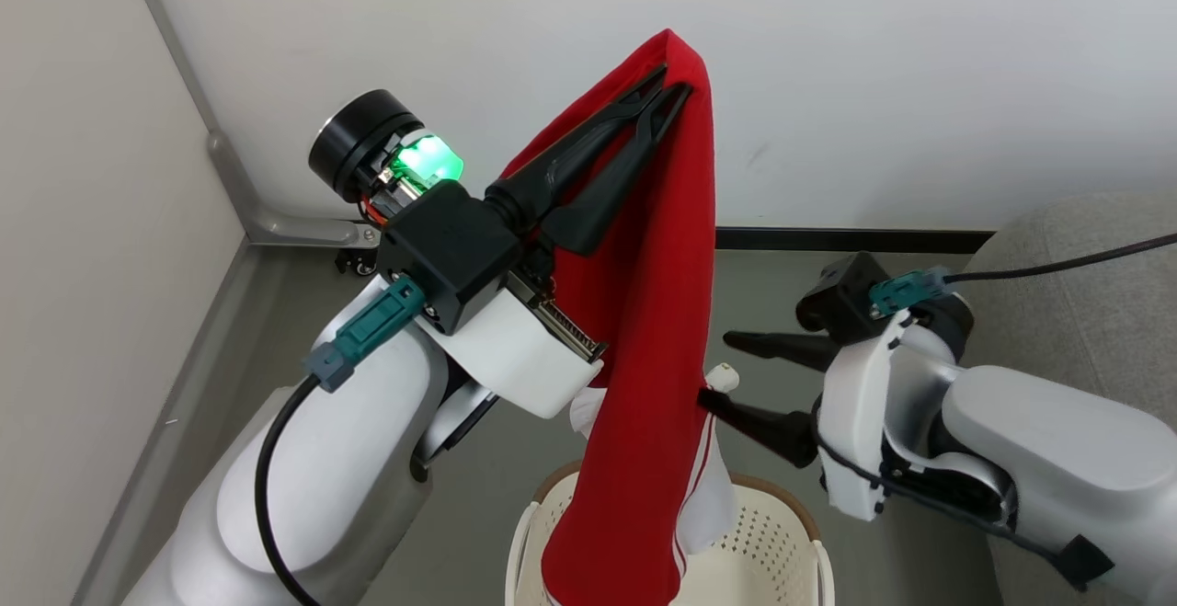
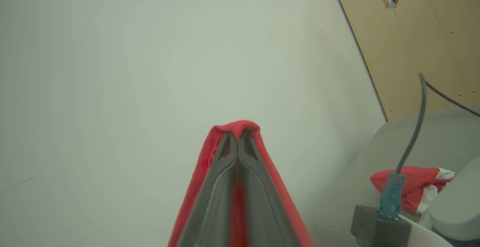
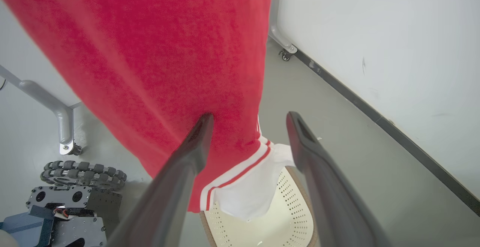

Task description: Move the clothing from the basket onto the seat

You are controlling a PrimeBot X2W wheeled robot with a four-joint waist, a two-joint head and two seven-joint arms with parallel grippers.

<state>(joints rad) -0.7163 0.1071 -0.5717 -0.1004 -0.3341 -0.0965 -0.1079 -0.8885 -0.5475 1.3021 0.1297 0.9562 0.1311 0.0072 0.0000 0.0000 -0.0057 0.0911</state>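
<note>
Left gripper: clenched on the top fold of a red garment, raised high.
Garment: hangs from that grip, hem down at the mouth of the basket.
Right gripper: released, jaws wide, one finger touching the cloth from the right.
Done: a second garment lies on the seat, right.
Left: carry this one to the seat. Whether more is in the basket, cannot tell.

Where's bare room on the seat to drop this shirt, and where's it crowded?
Bare seat lies between the red garment lying on it and the tan wall. Crowded above the basket: the hanging garment, pinched in the shut left gripper, hangs against the open right gripper.
</note>
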